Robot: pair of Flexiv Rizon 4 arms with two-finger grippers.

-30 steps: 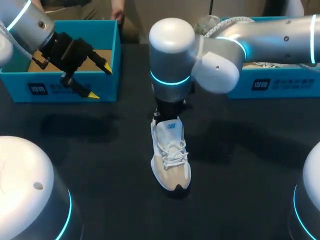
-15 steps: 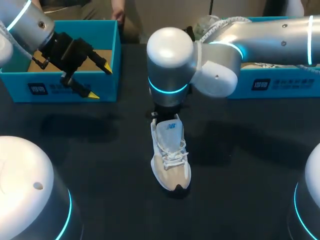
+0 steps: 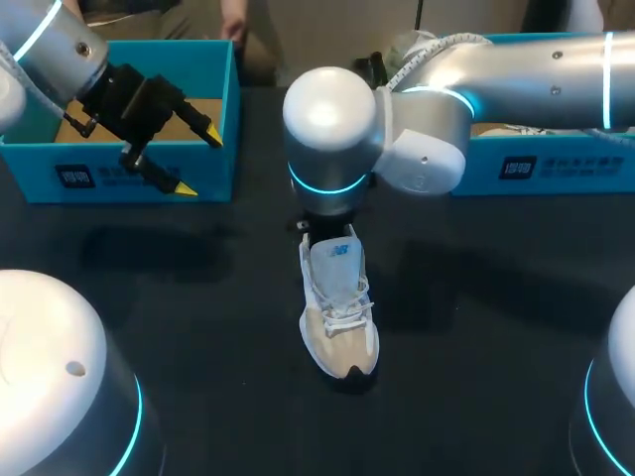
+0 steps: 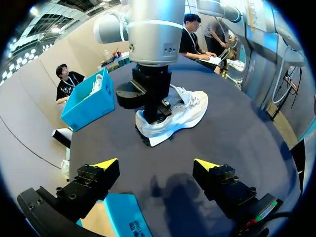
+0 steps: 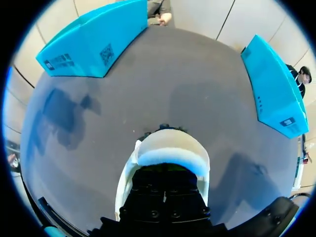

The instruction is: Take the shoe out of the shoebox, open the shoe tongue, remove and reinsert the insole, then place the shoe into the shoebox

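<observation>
Shoe [image 3: 338, 312] stood on its sole at the middle of the dark table [image 3: 179, 297], outside both boxes, with its toe towards the robot, its heel away, and laces across a pale upper. It looked light, soft in the upper and stiffer in the sole, so a sideways push would likely tip or slide it. The firmer heel collar or the sole's edge seemed the safer places to take hold. The tongue [image 3: 340, 252] (thin and floppy, standing up behind the laces) would probably fold back under a light pinch at its top edge. Right gripper [image 4: 158, 112] hung straight down at the heel end, its black body right at the shoe's opening. The body and the shoe hid its fingers, so I could not tell whether they were spread or closed. The right arm came in from the right, its big joint above the shoe. Left gripper [image 3: 198, 159] hovered well apart, over the front wall of the left blue shoebox [image 3: 40, 164], fingers wide and holding nothing. A second blue shoebox [image 3: 566, 169] sat at the far right
</observation>
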